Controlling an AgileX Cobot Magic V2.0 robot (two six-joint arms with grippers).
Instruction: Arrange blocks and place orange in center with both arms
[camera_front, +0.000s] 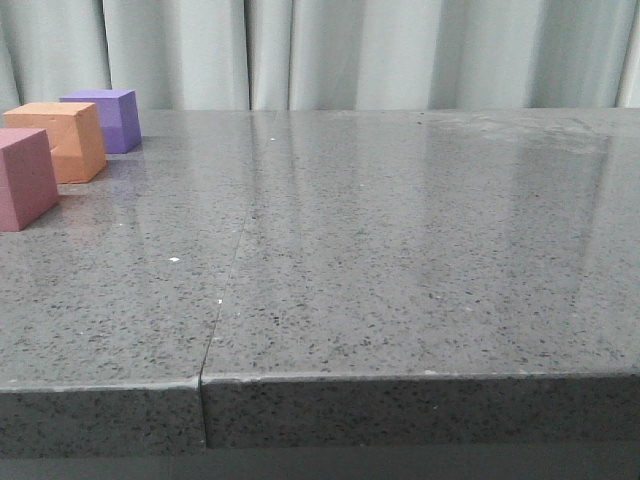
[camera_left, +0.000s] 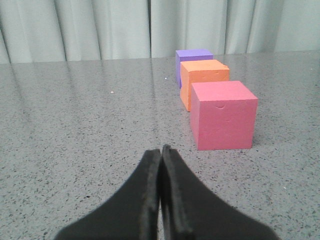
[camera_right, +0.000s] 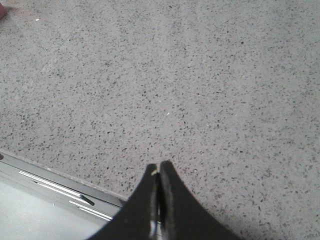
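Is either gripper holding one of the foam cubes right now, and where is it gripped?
Nothing held: left gripper and right gripper are shut on nothing.

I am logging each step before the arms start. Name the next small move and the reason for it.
Probably open the left gripper and ease it toward the pinkish-red cube. Its fingers are pressed shut on nothing, and that cube is the nearest in the row, ahead of the orange cube and purple cube. The right gripper, also shut, sees only bare table.
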